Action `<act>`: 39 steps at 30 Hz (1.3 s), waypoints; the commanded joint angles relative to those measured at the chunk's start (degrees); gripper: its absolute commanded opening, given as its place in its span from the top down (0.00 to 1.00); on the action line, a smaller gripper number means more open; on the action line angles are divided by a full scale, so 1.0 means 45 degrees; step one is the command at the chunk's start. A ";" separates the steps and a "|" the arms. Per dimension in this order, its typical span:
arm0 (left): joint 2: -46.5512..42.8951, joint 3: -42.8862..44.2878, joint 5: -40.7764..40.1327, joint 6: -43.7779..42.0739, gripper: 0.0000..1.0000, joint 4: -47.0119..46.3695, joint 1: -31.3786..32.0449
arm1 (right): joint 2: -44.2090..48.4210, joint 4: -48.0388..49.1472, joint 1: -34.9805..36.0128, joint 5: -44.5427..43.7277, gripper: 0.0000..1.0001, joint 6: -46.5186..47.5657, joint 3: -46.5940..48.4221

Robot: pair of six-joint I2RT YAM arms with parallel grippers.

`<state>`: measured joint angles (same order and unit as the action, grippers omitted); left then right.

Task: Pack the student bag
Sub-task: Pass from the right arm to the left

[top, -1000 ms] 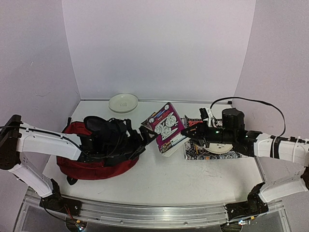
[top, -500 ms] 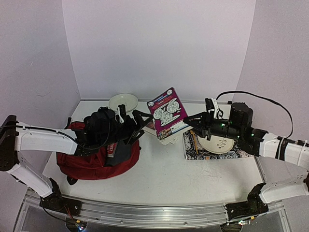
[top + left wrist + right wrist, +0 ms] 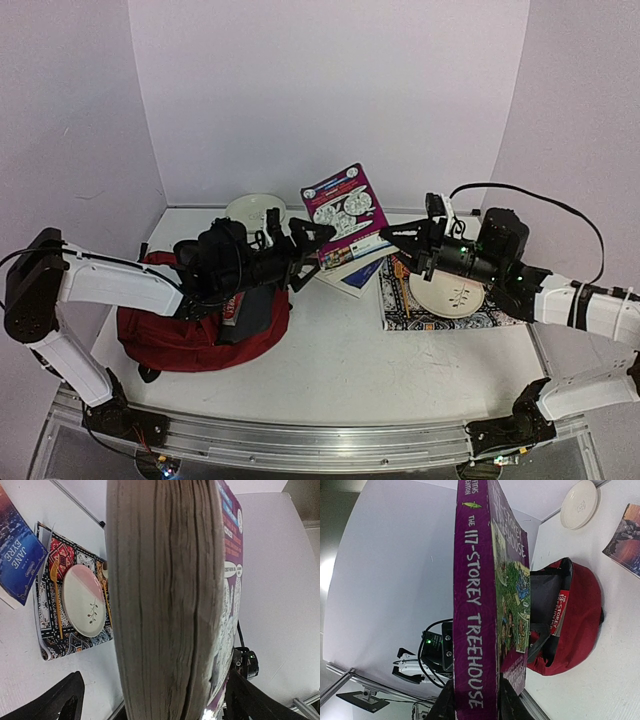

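Right claw (image 3: 392, 236) clenched on purple book (image 3: 345, 210) | left claw (image 3: 318, 240) open around its edge | student bag (image 3: 190, 325) below-left

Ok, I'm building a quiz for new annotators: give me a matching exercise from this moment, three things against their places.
Things:
1. purple book
2. student bag
3. plate with leaf print

Places:
A. on the patterned mat
B. on the table, by the left arm
C. held in the air by the right gripper

Pairs: 1-C, 2-B, 3-A
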<state>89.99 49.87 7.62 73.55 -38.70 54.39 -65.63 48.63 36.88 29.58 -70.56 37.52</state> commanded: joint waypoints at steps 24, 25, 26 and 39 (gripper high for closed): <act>0.0023 0.0012 0.1379 0.1466 1.00 -0.4447 -0.0937 | 0.0070 0.2388 -0.0029 -0.0019 0.98 0.0084 0.0725; -0.0076 -0.0077 0.1205 0.1543 1.00 -0.4463 -0.0936 | 0.0129 0.2178 0.0009 -0.0226 0.94 0.0203 0.0717; -0.0179 -0.0169 0.1012 0.1612 1.00 -0.4478 -0.0932 | 0.0199 0.1983 0.0057 -0.0459 0.90 0.0328 0.0706; -0.0688 -0.0305 -0.3058 0.2319 1.00 -0.4673 0.0313 | 0.0144 0.2759 0.2627 -0.4992 0.46 0.1086 0.0192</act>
<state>89.62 47.00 3.02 82.80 -55.46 54.00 -66.00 52.10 45.61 13.76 -67.28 38.36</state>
